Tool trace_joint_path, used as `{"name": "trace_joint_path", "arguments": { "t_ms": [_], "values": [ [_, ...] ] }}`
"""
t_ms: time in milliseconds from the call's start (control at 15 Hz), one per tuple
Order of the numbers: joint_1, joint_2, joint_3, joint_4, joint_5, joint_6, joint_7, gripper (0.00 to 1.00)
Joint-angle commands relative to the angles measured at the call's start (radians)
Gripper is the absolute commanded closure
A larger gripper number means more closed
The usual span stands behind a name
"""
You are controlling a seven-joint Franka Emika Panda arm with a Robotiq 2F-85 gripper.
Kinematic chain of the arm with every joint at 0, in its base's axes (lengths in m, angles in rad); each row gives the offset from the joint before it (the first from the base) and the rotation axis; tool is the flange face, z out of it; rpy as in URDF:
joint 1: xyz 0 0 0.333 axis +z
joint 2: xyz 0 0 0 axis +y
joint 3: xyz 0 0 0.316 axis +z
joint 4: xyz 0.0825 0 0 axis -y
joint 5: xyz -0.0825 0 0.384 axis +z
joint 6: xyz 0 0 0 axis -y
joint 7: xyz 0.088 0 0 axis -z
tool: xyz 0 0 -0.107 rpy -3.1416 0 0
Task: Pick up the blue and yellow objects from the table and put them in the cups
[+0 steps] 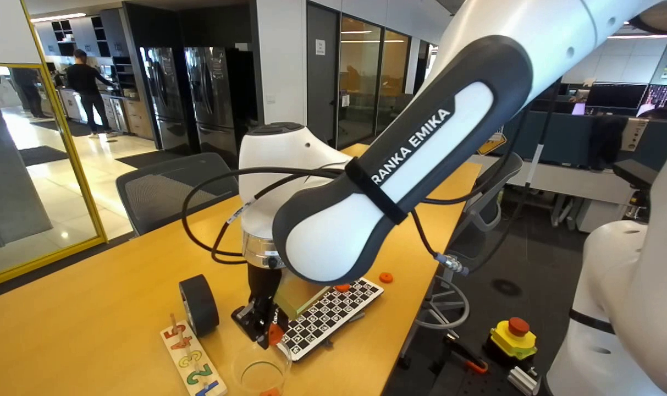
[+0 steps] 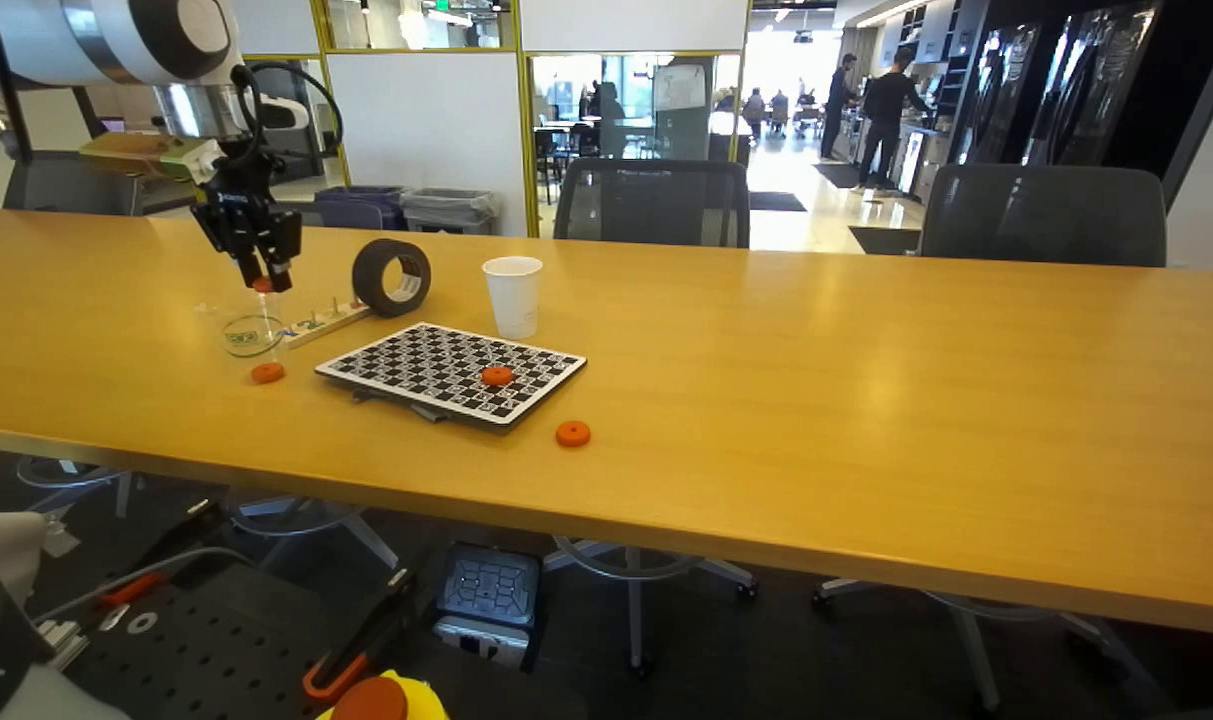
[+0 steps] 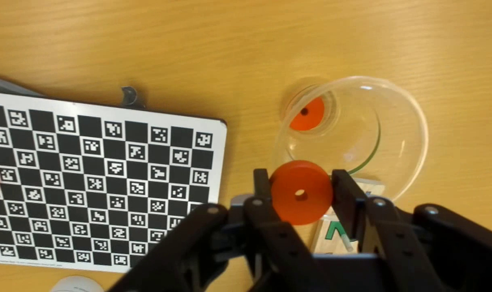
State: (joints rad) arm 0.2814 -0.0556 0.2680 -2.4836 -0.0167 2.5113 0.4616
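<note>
Orange disc (image 3: 301,180), holed: pinched edge to edge in the gripper (image 3: 301,184), just by the rim of the clear cup (image 3: 400,134). Probably light, stiff, slippery; best gripped across opposite edges.

Between my fingers (image 3: 262,184) is a disc (image 3: 301,178), above the edge of the plastic cup (image 3: 392,121). In an exterior view, a second disc (image 2: 268,373) lies inside that cup on the counter (image 2: 866,420); rightward, the board (image 2: 416,355) bears a third disc (image 2: 497,376), a fourth disc (image 2: 573,433) lying before it. Behind the board stands the paper cup (image 2: 514,300); left of that, the roll (image 2: 372,278); between roll and plastic cup, the strip (image 2: 326,325).
</note>
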Motion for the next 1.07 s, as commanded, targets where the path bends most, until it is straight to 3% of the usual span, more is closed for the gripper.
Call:
{"name": "trace_joint_path", "arguments": {
  "t_ms": [0, 733, 800, 867, 1000],
  "values": [
    [0.021, -0.064, 0.049, -0.045, -0.006, 0.013, 0.044, 0.83],
    [0.028, -0.04, 0.087, -0.035, 0.0, 0.013, 0.029, 0.83],
    [0.028, -0.037, 0.086, -0.031, 0.001, 0.013, 0.028, 0.69],
    [0.026, -0.034, 0.085, -0.028, -0.003, 0.014, 0.027, 0.33],
    [0.021, -0.028, 0.081, -0.021, -0.01, 0.016, 0.026, 0.27]
  ]
}}
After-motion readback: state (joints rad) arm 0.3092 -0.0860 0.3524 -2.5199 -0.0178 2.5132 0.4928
